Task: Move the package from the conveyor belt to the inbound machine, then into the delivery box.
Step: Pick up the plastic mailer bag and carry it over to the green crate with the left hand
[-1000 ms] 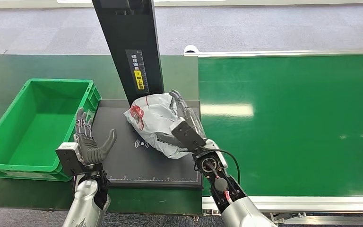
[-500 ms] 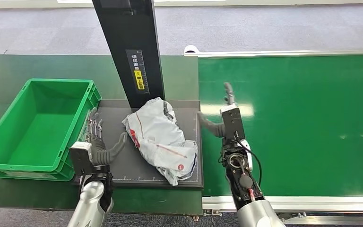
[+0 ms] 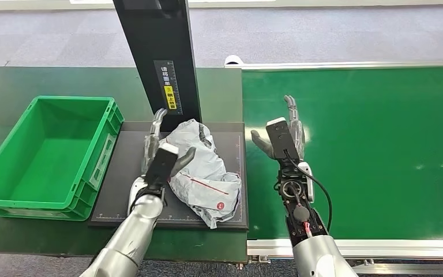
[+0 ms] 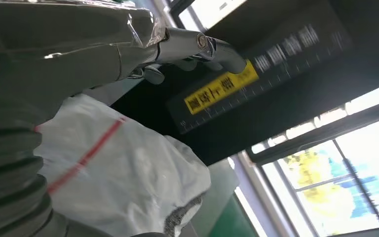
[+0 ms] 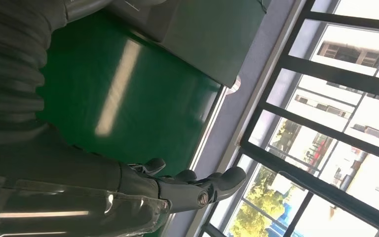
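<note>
Package (image 3: 199, 170): crumpled grey-white poly bag w/ red stripe, lying on the black scan plate of the inbound machine (image 3: 121, 190), at the foot of its black upright column (image 3: 161, 63). It sits wholly off the conveyor belt (image 3: 369, 150), toward the plate's belt-side edge. Stage 1 of the task (belt → machine) thus reads as done.

Left hand (image 3: 164, 153): over the plate, at the package's box-side flank, fingers spread and reaching toward the column, thumb angled across the bag's top. Left wrist view shows the bag (image 4: 123, 173) just beside the hand's cover, fingers extended past it w/ nothing between them; so the hand is open, no grip yet. Whether it touches the bag cannot be told.

Right hand (image 3: 282, 138): raised over the belt near the machine's edge, apart from the package, fingers straight and parted, holding nothing.

Delivery box (image 3: 11, 196): green crate on the bench (image 3: 11, 81), just beside the plate on the robot's left, nothing visible inside.

Left to do (judgement): stage 2 entire, i.e. left hand to close on the bag, lift, carry across the crate's near wall, release.
</note>
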